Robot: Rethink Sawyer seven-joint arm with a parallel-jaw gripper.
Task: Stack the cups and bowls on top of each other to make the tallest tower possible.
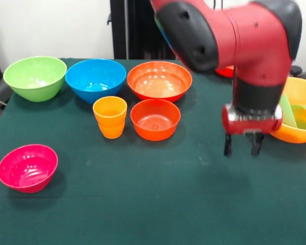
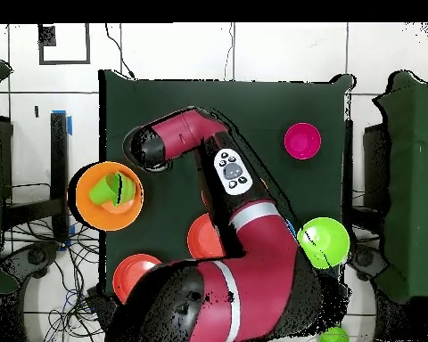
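Observation:
My gripper (image 1: pixel 241 144) hangs open and empty just above the table, close beside the left of the largest orange bowl (image 1: pixel 291 135) (image 2: pixel 82 201). That bowl holds a tilted translucent green cup (image 1: pixel 287 109) and a small green bowl (image 1: pixel 304 116), which show together as a green patch (image 2: pixel 111 189) from overhead. The orange cup (image 1: pixel 110 116) stands upright mid-table beside a small red-orange bowl (image 1: pixel 155 118). Behind them sit a green bowl (image 1: pixel 34 76) (image 2: pixel 324 242), a blue bowl (image 1: pixel 95 79) and a wide red-orange bowl (image 1: pixel 159 80) (image 2: pixel 202 237). In the overhead view the wrist hides the gripper.
A pink bowl (image 1: pixel 27 167) (image 2: pixel 302 141) sits alone at the front left. Another red-orange bowl (image 1: pixel 225 71) (image 2: pixel 135 274) lies behind my arm near the table's far edge. The largest orange bowl overhangs the table's right edge.

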